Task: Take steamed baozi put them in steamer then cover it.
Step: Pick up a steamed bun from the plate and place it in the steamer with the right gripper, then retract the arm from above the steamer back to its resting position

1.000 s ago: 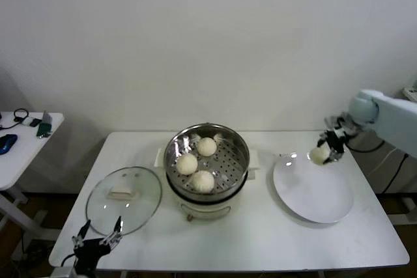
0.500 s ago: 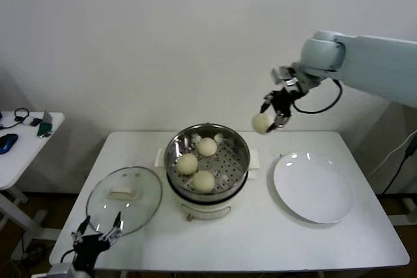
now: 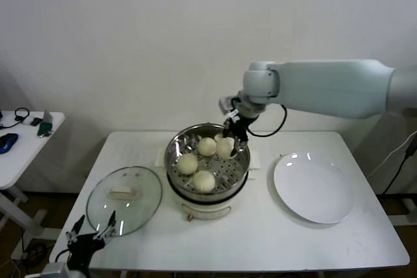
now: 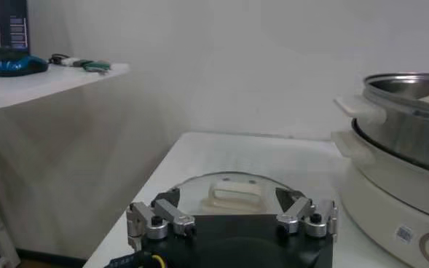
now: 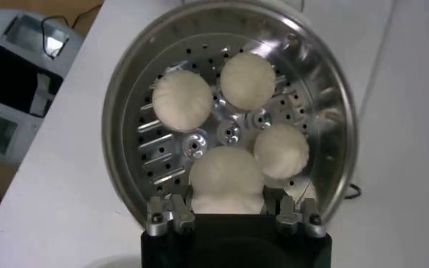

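the table (image 3: 260, 245) carries everything: the steamer (image 3: 242, 167) stands in the middle, the white plate (image 3: 319, 200) lies bare on the robot's right, and the glass cover (image 3: 124, 200) lies flat on the robot's left, just beside the pot and not yet on it.

inside the steamer three buns (image 5: 183, 100) sit on the holed tray, apart from each other. the fourth bun (image 5: 226, 178) is over the back part of the tray, near the others, and the right gripper (image 3: 229, 142) is clenched on it, a finger on either side; in the right wrist view it fills the space between the fingers. whether it touches the tray yet cannot be told.

the left gripper (image 4: 232, 222) hangs low at the near left edge of the table, just short of the cover, its fingers spread and holding nothing.

judged from this, the loading is nearly done: the plate has given up all its buns and only the release of the last one is left. after that the whole covering step remains, with the cover to be picked up by its white handle (image 4: 234, 195) and set on the pot.
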Available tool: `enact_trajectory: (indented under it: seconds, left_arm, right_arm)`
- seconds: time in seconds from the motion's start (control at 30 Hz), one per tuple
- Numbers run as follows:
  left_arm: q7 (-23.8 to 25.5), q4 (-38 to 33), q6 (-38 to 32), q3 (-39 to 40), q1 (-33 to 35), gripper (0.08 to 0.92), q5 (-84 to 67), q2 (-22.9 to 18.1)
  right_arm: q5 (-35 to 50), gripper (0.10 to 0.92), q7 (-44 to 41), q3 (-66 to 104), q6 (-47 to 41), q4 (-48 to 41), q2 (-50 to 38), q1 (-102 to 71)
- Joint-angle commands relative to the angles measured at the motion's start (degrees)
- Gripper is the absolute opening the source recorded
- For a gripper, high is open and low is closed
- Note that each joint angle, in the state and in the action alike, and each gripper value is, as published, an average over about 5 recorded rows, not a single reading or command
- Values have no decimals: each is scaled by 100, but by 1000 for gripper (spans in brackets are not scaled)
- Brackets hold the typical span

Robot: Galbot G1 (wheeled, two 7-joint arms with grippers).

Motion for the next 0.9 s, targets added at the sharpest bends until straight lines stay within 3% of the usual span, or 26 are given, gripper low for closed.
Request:
enact_trajectory:
  seconds: [0.03, 0.43, 0.63, 0.8, 0.9]
  left_arm:
    - [3, 21, 6, -53, -8, 823, -37, -8]
    - [3, 19, 33, -49, -26, 823, -32, -18]
    - [-55, -75, 118, -32, -26, 823, -102, 5]
    - [-203, -212, 174, -26, 2, 823, -197, 96]
    - [-338, -292, 149, -13, 41, 823, 30, 180]
  right_arm:
    - [-623, 653, 201, -6, -133, -317, 429, -760]
    - [-685, 673, 259, 137, -79, -411, 379, -902]
    - [-463, 803, -207, 250, 270, -300, 130, -430]
    - [509, 822, -392, 795, 351, -292, -591, 15]
    - [1396, 823, 174, 1318, 168, -250, -1186, 62]
